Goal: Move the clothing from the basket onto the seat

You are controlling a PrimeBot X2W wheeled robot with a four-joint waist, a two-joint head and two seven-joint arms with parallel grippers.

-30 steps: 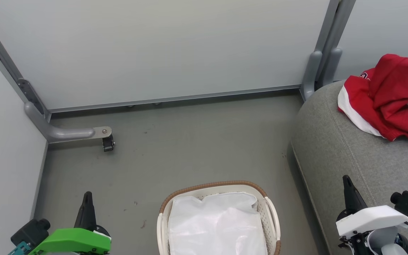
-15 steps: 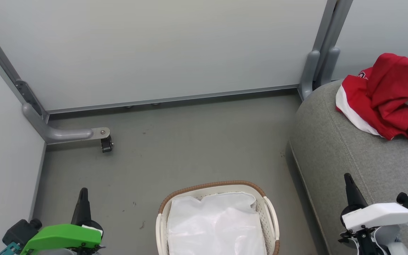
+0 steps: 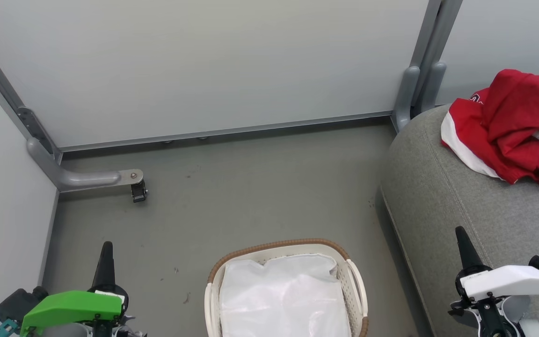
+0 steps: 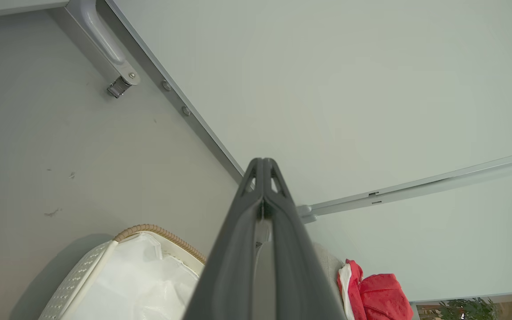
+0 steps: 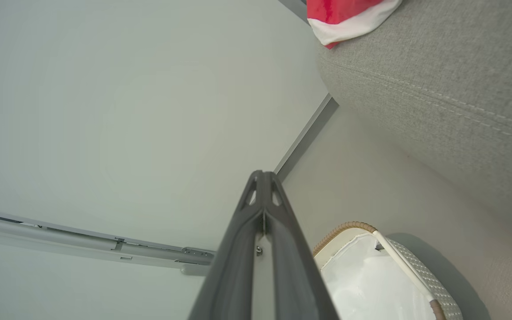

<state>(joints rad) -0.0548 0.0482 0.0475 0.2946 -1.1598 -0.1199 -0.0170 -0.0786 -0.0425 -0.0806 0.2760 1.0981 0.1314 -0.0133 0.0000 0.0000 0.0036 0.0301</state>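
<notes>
Grey floor (image 3: 251,187); left gripper (image 3: 106,250) and right gripper (image 3: 461,236) farther outward than before, each pressed together.

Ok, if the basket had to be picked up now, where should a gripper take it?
Probably the white handle on the right side of the basket: it arches clear of the brown rim, leaving a gap for a finger. Come from above with the right gripper, which hangs nearest.

Grey floor (image 3: 251,187), pale partition panels (image 3: 204,61) — a castered metal foot (image 3: 101,178) at their corner.
</notes>
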